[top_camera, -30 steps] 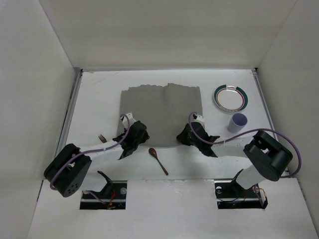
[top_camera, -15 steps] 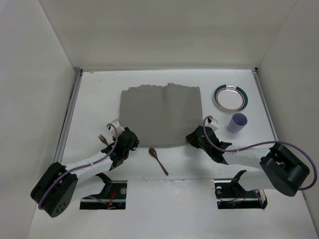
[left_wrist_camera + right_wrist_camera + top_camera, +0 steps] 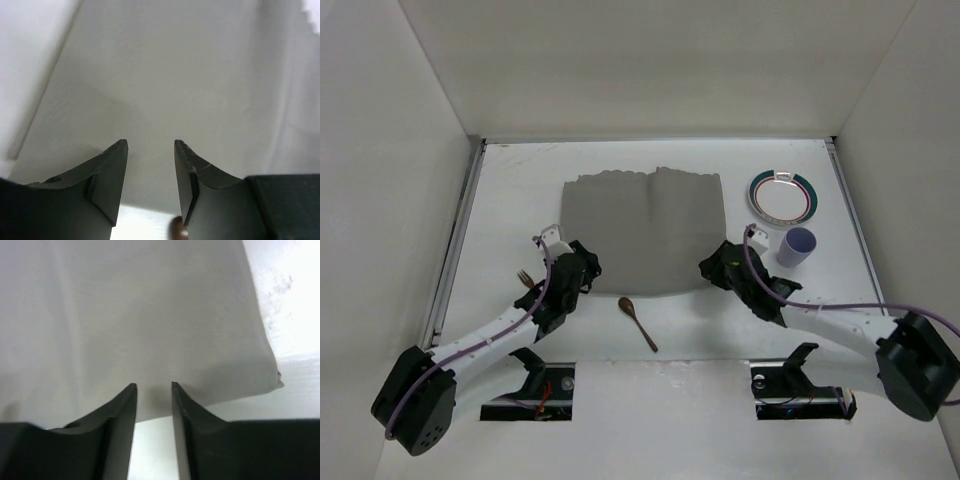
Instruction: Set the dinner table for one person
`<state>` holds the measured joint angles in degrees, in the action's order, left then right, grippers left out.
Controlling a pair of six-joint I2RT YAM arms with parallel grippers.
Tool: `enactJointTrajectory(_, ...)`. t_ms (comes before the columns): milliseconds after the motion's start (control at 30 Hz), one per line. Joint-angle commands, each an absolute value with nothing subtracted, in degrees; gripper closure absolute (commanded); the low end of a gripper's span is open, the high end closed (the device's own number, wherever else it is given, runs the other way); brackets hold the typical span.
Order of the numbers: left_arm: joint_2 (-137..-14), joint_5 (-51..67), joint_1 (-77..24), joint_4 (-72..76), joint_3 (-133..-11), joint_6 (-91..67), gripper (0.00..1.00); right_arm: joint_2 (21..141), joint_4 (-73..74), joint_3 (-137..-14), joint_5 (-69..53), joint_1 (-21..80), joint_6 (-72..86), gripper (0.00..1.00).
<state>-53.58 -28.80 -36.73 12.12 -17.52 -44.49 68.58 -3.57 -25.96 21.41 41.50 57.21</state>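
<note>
Grey cloth is already down: the placemat [image 3: 642, 232] lies flat near the middle of the white table [image 3: 515, 185], its far edge a little wavy. It appears to be the only part of the setting in place.

The plate with a green band [image 3: 780, 195] sits on bare table at the far right, apart from the mat. The lilac cup [image 3: 797, 245] stands just beside it on the near side. The brown spoon [image 3: 638, 322] lies on the table just off the mat's near edge. The fork [image 3: 524, 277] lies left of the mat, partly hidden by the left arm.

The left end effector [image 3: 150, 146] hangs over the mat's near left corner, jaws apart with nothing between them. The right end effector [image 3: 153, 388] hangs at the near right corner, also parted and pinching no cloth as far as I can see.

By my reckoning, the plate has yet to go onto the mat, with fork, spoon and cup set around it.
</note>
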Motion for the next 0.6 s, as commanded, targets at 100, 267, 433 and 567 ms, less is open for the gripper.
enactJointTrajectory(100,-61.24,-28.39,-39.06,25.64,-25.48,-36.84,0.59,57.40,4.39,-36.46,24.79,33.11,49.41,0.55)
enactJointTrajectory(267,-69.25,-25.32,-41.08,31.46,-29.26,-35.25,0.59,59.58,6.33,-45.07,21.37,19.67,43.87,0.72)
enactJointTrajectory(433,-75.23,-22.86,-42.93,37.17,-29.01,-35.07,0.59,68.10,8.78,-54.92,18.19,5.61,41.04,1.00)
enactJointTrajectory(567,-76.11,-22.76,-43.99,41.12,-26.38,-35.07,0.60,73.64,8.26,-57.74,16.88,-5.38,41.83,0.95)
